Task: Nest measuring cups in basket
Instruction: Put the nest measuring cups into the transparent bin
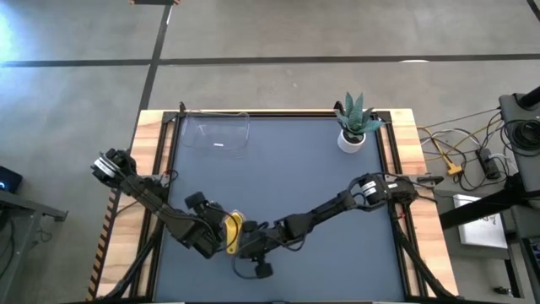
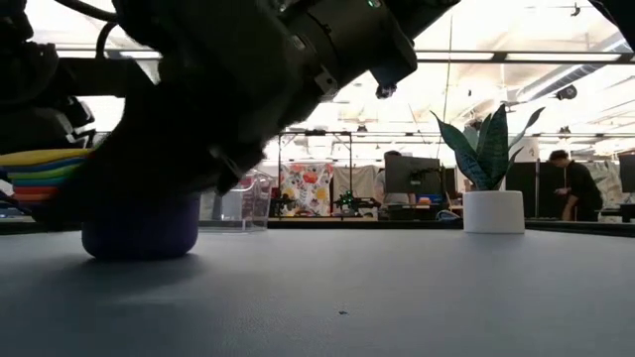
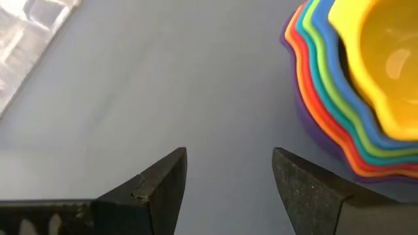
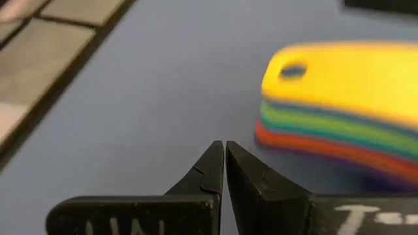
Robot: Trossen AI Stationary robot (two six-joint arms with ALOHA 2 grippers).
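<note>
The measuring cups (image 3: 366,85) sit nested in one stack, purple at the bottom and yellow on top, near the table's near edge (image 1: 233,226). The purple cup (image 2: 139,230) rests on the table, and the flat handles (image 4: 346,98) lie one upon another. My left gripper (image 3: 228,173) is open beside the stack, touching nothing. My right gripper (image 4: 225,153) is shut, its tips just short of the handles' ends. The clear basket (image 1: 218,133) stands at the far left of the table.
A white pot with a spiky green plant (image 1: 353,127) stands at the table's far right corner. Both arms meet over the near middle of the table (image 1: 253,241). People and desks show in the room beyond (image 2: 571,188).
</note>
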